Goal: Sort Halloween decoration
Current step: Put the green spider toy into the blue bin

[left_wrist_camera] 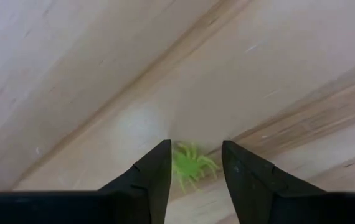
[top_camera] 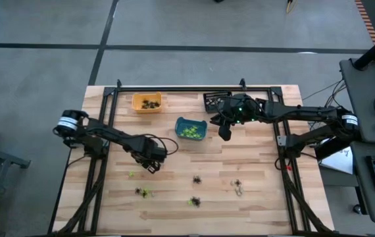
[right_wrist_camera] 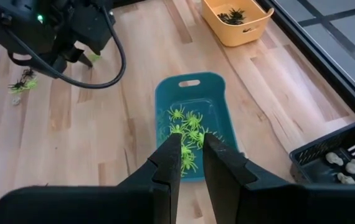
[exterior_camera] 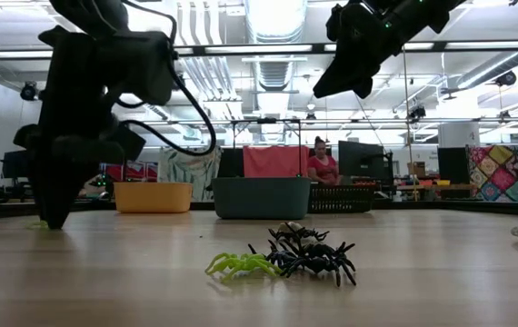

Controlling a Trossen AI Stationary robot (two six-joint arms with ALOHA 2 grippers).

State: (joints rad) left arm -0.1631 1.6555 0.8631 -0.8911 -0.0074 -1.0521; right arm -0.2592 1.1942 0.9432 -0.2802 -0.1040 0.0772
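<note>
High view: left claw (top_camera: 153, 166) sits low toward the worktop's left edge, fingers parted narrowly around a lime green spider (left_wrist_camera: 190, 167) lying between them. To grip well, centre on the body, then close gently. Mid-worktop, toward the rear edge, the teal bin (top_camera: 191, 128) holds green ones; right claw (top_camera: 225, 133) hovers beside it, nearly closed and seemingly empty.

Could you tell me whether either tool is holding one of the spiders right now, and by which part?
Neither holds one. The left tool stands open astride a green spider on the table; the right tool hangs empty beside the teal bin.
</note>
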